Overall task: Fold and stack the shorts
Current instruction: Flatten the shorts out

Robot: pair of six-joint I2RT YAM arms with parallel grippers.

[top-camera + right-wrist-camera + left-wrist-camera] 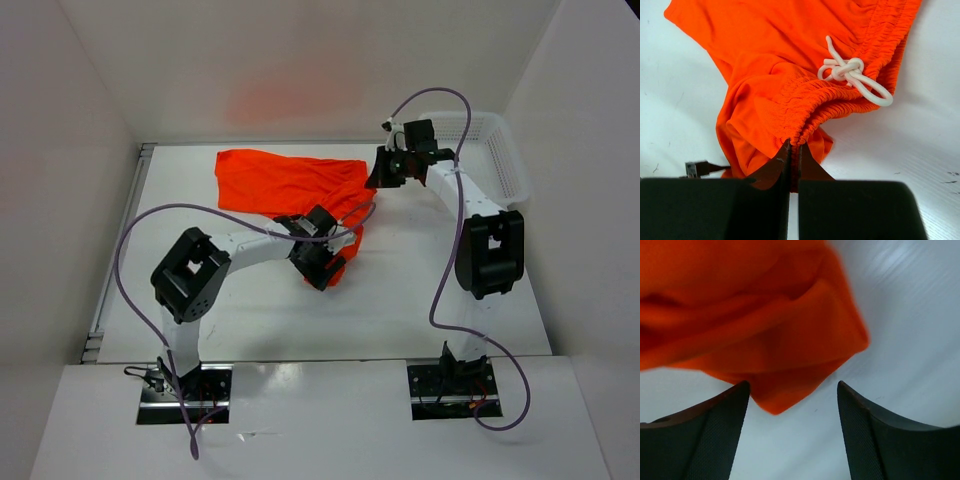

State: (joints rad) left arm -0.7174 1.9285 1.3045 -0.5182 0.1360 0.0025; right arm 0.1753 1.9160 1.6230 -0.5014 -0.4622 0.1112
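The shorts [285, 185] are lying on the table [420, 300] toward its far side, left of the mesh basket [505, 150], which is sitting in the far right corner. The right gripper [794, 146] is pinching the waistband [805, 107] at their right end, with the drawstring knot [847, 70] lying just beyond it. The left gripper [793, 384] is straddling their near corner with parted fingers.

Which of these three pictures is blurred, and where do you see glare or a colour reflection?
Left wrist view: the shorts are soft and out of focus, while the left claw looks sharper; pale streaks of glare lie on the table. Right wrist view: sharp, the drawstring knot is clear. Top external view: even light, with a faint orange glow on the back wall.
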